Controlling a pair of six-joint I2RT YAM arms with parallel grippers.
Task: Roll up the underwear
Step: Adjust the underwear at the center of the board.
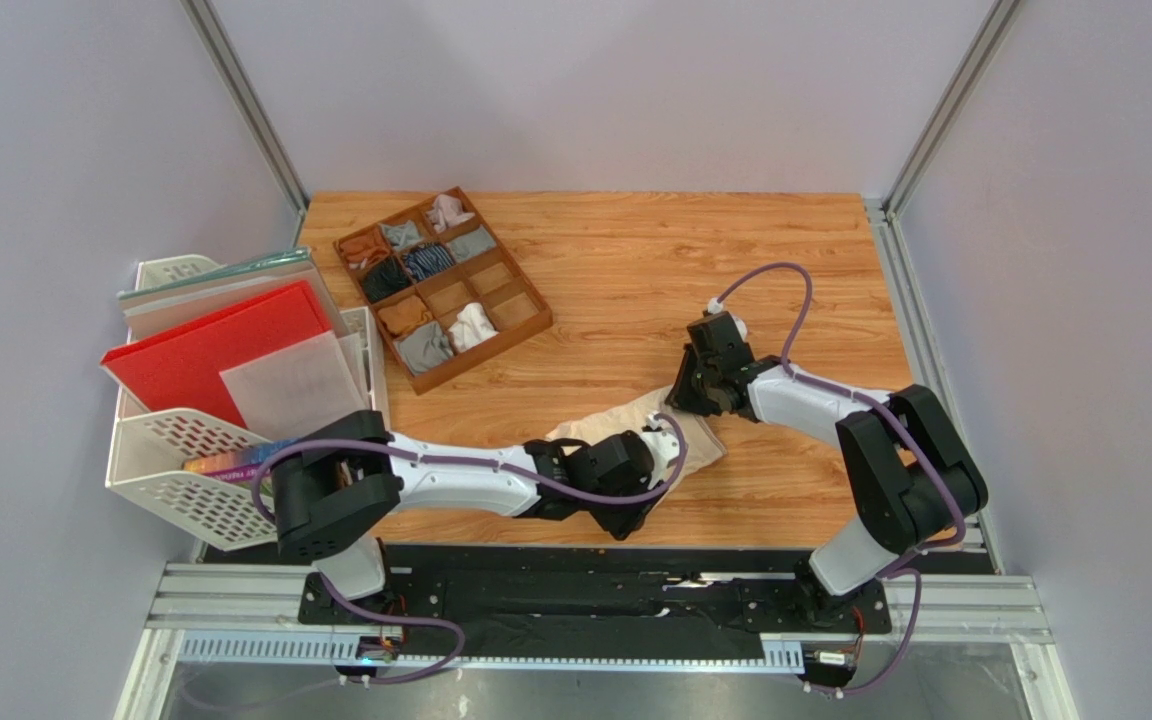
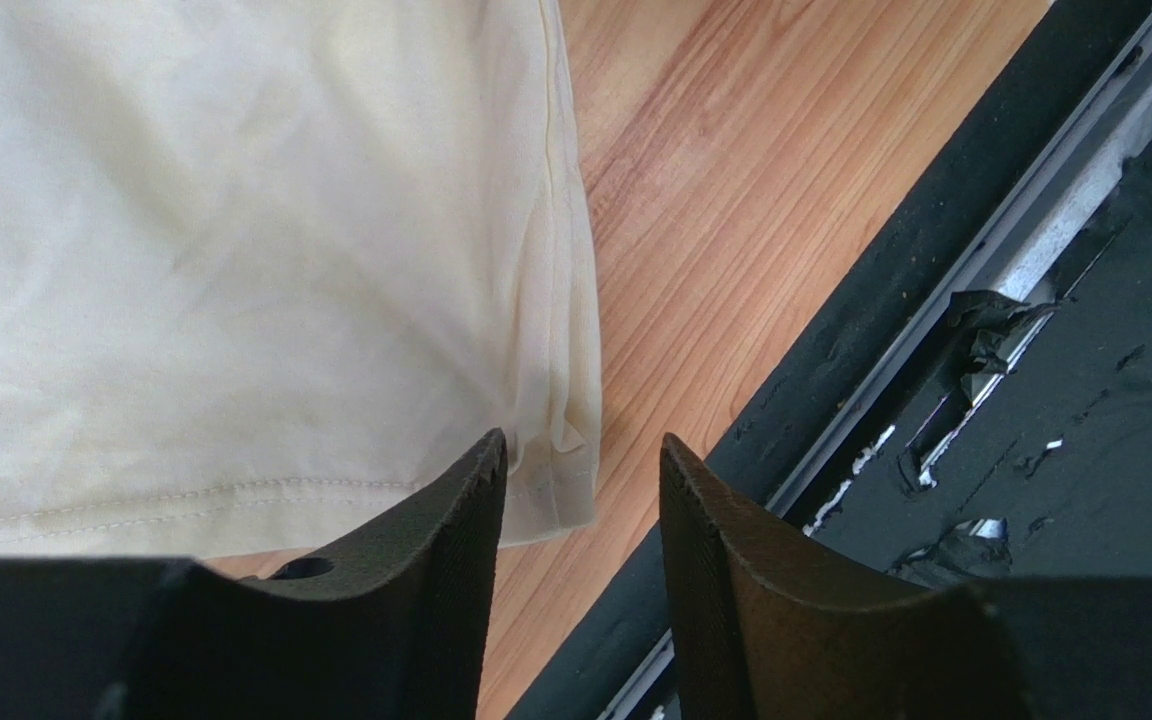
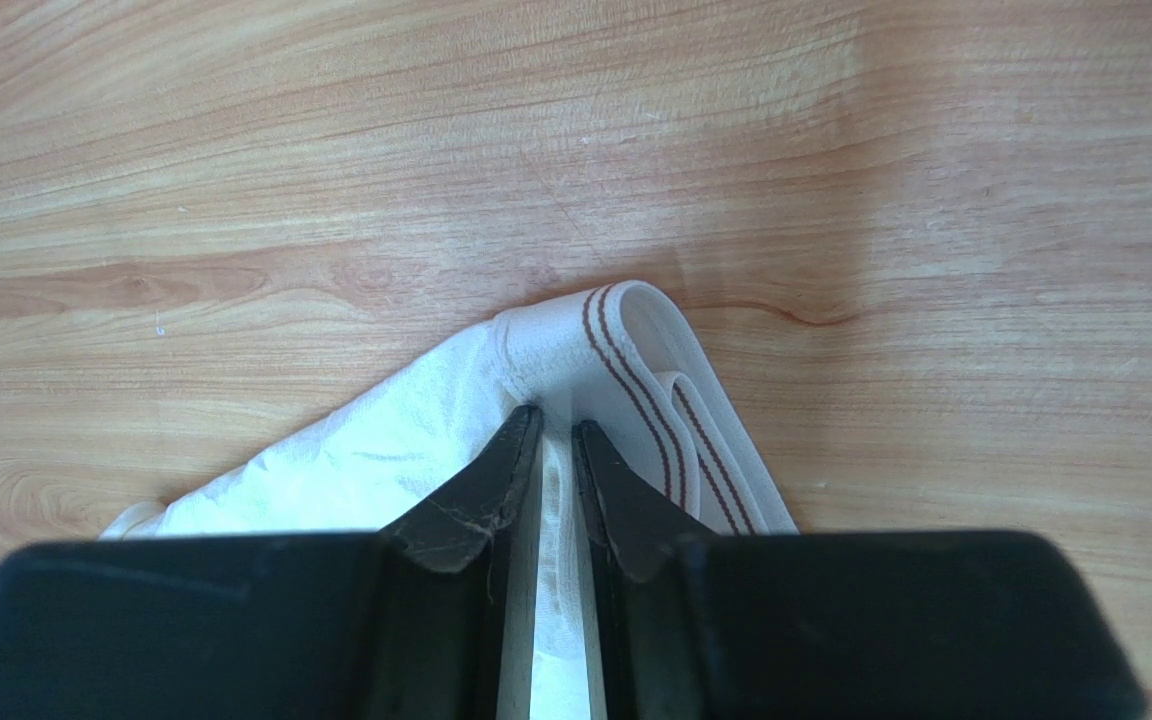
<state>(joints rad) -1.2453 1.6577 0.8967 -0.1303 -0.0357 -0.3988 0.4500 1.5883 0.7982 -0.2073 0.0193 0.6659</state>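
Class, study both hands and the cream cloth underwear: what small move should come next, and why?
Probably close the left hand on the hem corner of the cream cloth underwear: it sits between the open fingers, while the right hand pinches the striped waistband.

L hand (image 2: 584,453) open at corner of cream underwear (image 2: 237,255) — wood table (image 2: 748,195), black rail (image 2: 898,323) alongside.

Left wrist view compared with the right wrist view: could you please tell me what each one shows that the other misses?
Only the left wrist: a hemmed corner of the underwear beside the open left gripper, plus the black base rail. Only the right wrist: the striped waistband pinched in the right gripper. Both: pale cloth on the wooden table.
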